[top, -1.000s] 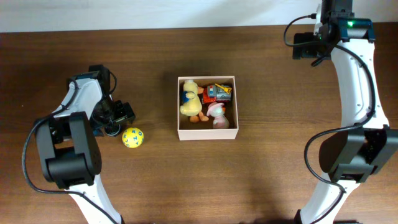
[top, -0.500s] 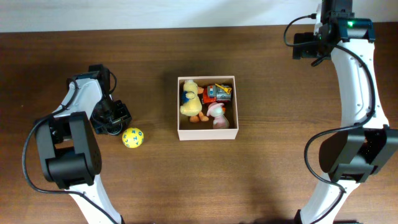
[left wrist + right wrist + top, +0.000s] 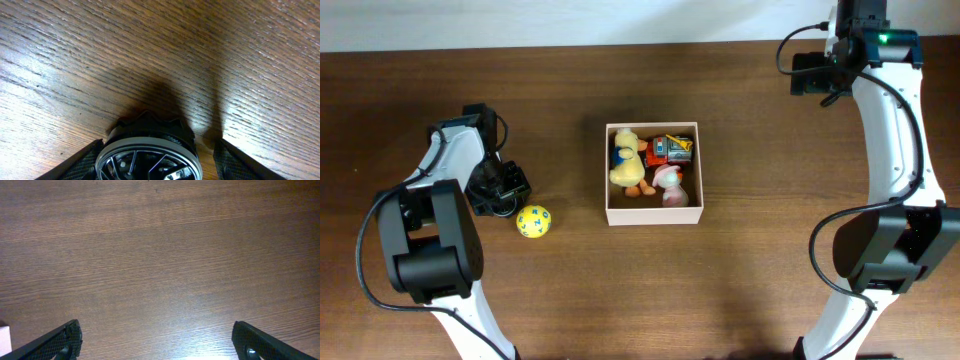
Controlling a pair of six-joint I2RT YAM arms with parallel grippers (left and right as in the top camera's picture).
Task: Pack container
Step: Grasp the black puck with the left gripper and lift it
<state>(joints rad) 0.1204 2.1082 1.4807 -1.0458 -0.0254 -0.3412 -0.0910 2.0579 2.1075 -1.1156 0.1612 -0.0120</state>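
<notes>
The container [image 3: 655, 215], a square white box with a tan inside, stands mid-table and holds a yellow plush duck [image 3: 626, 160], a red toy car [image 3: 670, 148] and a pink toy [image 3: 668, 181]. A yellow ball [image 3: 533, 221] lies left of it. My left gripper [image 3: 500, 192] is low at the table, just up-left of the ball. Its fingers [image 3: 159, 162] straddle a black toy wheel with a silver rim [image 3: 148, 152]; a gap shows at the right finger. My right gripper [image 3: 160, 345] is wide open and empty over bare wood at the far right [image 3: 815, 75].
The wooden table [image 3: 770, 260] runs to a pale wall edge at the back. A white corner of the container [image 3: 2, 336] shows at the left edge of the right wrist view.
The left gripper's fingers have drawn in slightly around the wheel. The right arm, the ball and the container have not moved.
</notes>
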